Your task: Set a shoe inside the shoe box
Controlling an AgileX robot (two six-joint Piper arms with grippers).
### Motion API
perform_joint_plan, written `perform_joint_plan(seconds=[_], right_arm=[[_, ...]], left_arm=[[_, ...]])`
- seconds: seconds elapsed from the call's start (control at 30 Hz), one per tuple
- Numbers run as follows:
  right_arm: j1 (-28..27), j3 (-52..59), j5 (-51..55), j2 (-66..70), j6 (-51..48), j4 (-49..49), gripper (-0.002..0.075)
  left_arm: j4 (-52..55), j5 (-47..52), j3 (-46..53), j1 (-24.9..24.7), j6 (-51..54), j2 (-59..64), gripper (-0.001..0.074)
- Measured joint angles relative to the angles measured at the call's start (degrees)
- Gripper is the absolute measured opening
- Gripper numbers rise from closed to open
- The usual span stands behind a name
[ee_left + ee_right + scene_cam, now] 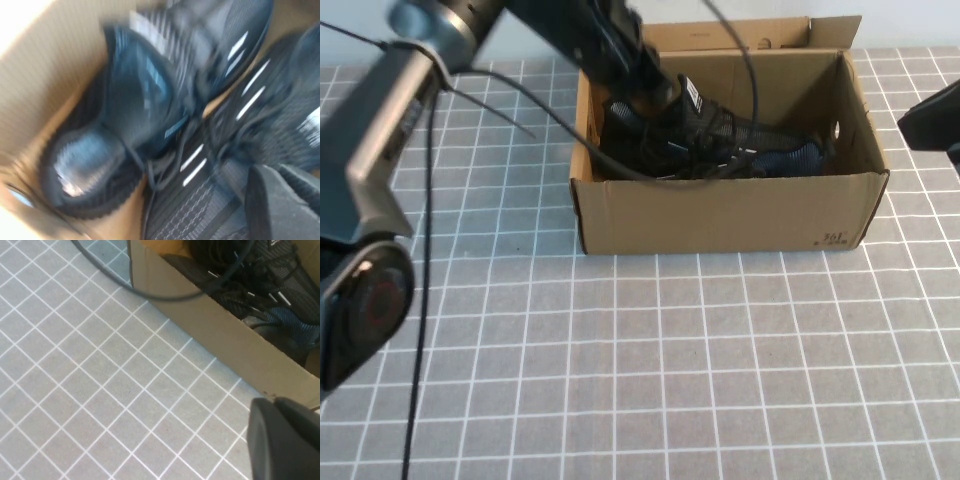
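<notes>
The shoe box point(730, 212) stood near the far edge of the table point(640, 370), lid flap folded back, with the left arm reaching over its left end from the near left. The shoe point(720, 135) lay inside the box, heel toward the left wall and toe toward the right, beside or partly over a second shoe point(95, 170) of the same kind. The left gripper point(655, 105) was above the shoes; its fingers were shut and empty, though the arm hid them from above and the wrist picture was smeared. The right gripper point(932, 118) hung at the right edge of the table, just outside the box's right wall, and its fingers were shut and empty too. The shoe had already been let go, and the left gripper was moving away, with the task nearly complete. The next move would call for a straight lift clear of the laces and of the cable point(520, 95) draped over the box's left wall. Only the left wrist view showed both shoes lying together with white dashes on their sides; the high view and the right wrist view both showed the box's outer front wall meeting the gridded table.
</notes>
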Motion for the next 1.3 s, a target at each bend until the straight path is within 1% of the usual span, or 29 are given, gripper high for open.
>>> perform_joint_plan(seconds=[0.2, 0.4, 0.53, 0.67, 0.77, 0.87, 1.03, 1.13, 1.23, 1.3], right_arm=[[0.0, 0.0, 2.0, -3.15, 3.44, 0.04, -0.0016], [0.0, 0.0, 6.74, -7.49, 7.5, 0.04, -0.0016], [0.0, 0.0, 9.05, -12.08, 9.17, -0.51, -0.0016], [0.0, 0.09, 9.56, -19.65, 10.16, -1.66, -0.0016], [0.0, 1.6, 9.7, -26.42, 10.51, -1.69, -0.0016], [0.0, 4.66, 9.93, -33.96, 12.06, -2.1, -0.0016], [0.0, 12.95, 10.55, -45.6, 14.51, -2.62, -0.0016], [0.0, 17.69, 10.74, -51.36, 16.39, -2.62, -0.0016], [0.0, 22.3, 10.58, -57.33, 17.58, -2.62, -0.0016], [0.0, 25.41, 8.23, -61.2, 18.42, -2.49, -0.0016]], left_arm=[[0.2, 0.81, -0.87, 0.0, -3.05, -5.27, 0.0], [0.43, 1.13, -0.6, 0.0, -7.13, -12.08, -0.0001], [1.33, 1.27, 2.71, 0.0, -8.52, -17.47, -0.0001], [6.14, 1.41, 8.99, 0.0, -10.18, -24.01, -0.0001], [9.76, 1.55, 15.95, 0.0, -11.16, -29.37, -0.0001], [10.87, 1.19, 24.24, 0.0, -11.44, -35.94, -0.0001], [8.8, -4.96, 40.64, 0.0, -11.16, -49.3, -0.0001], [6.55, -12.46, 53.44, 0.0, -8.93, -57.56, -0.0001], [6.28, -22.58, 66.53, 0.0, -6.84, -66.73, -0.0001], [6.28, -30.07, 75.7, 0.0, -6.18, -73.85, -0.0001]])
